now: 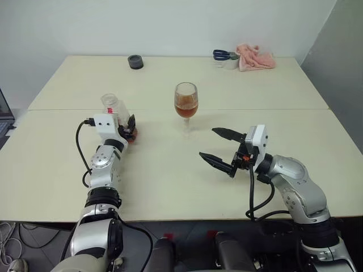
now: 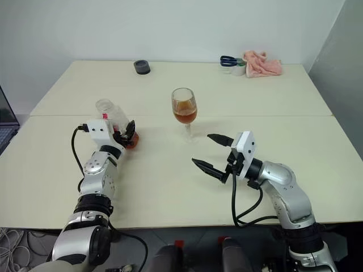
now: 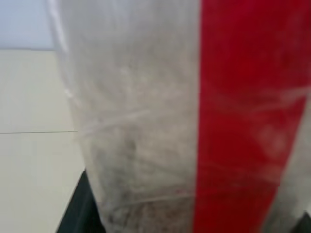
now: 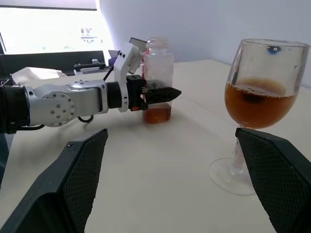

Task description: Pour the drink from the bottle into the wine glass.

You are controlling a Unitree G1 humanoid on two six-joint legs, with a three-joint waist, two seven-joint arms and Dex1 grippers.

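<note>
Bottle (image 4: 157,80) first: I see it standing upright on the table (image 1: 170,181), uncapped, with a small remainder of the drink (image 4: 156,114) at its bottom. My left claw (image 4: 163,93) sits level at its lower half, one black finger (image 4: 163,93) across the front of the plastic; from the left wrist camera the clear wall and red label band press right up against the lens. The fingers flank the bottle, but I cannot tell whether they still clamp it or have slackened. Off to that claw's right stands the wine glass (image 1: 186,105), upright and apart from the bottle, its bowl roughly half full of amber liquid. My right claw (image 1: 222,148) hovers just above the table with fingers spread wide, empty, the glass just ahead of its tips and untouched
</note>
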